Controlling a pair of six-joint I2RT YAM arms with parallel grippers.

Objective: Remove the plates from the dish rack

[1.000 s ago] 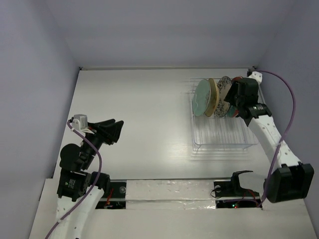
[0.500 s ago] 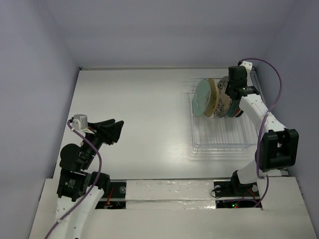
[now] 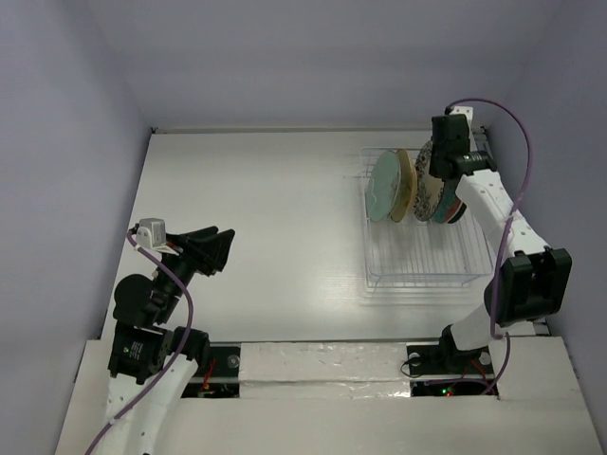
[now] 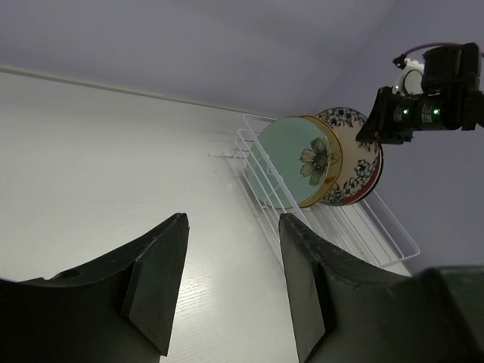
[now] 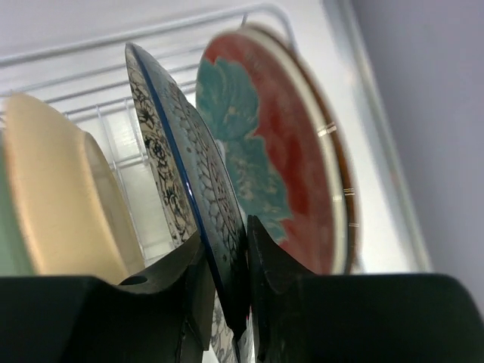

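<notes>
- Left arm: folded close to its base. Left tool [image 3: 220, 251] level, jaws spread wide.
- Right arm: extended far forward, elbow raised. Right tool [image 5: 225, 227] angled downward, fingers [image 5: 265, 265] clamped against both faces of one plate [image 5: 203, 174].

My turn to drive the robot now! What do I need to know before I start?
Left gripper: open, empty, over the left of the table.
Right gripper: at the dish rack, fingers either side of the patterned plate's rim; grip unconfirmed.
Plates: all five stand upright at the rack's far end.
Done: none unloaded.
Left: lift out all five.
</notes>
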